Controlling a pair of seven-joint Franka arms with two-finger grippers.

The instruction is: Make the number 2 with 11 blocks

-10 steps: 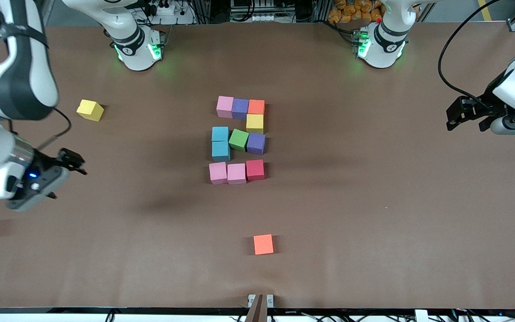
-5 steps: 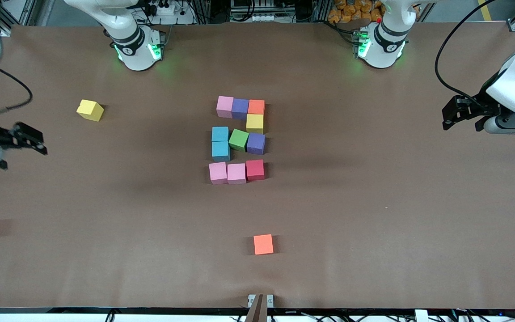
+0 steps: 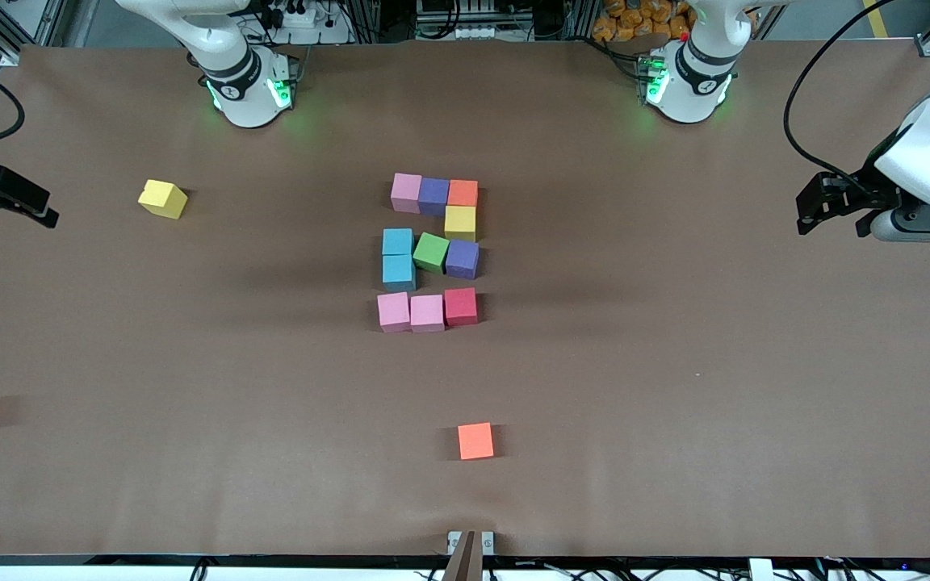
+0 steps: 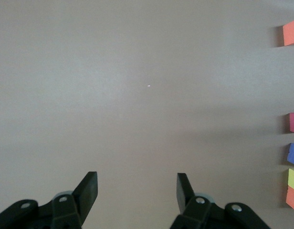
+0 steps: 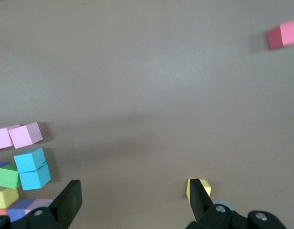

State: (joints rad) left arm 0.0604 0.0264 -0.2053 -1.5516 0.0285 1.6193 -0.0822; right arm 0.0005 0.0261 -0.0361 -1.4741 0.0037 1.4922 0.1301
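Eleven matte blocks (image 3: 431,252), plain-coloured cubes, grouped mid-counter (image 3: 675,403) as a 2. Left tool (image 3: 810,211) and right tool (image 3: 25,202) over counter ends, jaws apart, empty.

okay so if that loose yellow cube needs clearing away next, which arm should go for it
Right. The right gripper hangs open by its own table end, beside the loose matte yellow cube. The left gripper, also empty, waits at the left arm's end.
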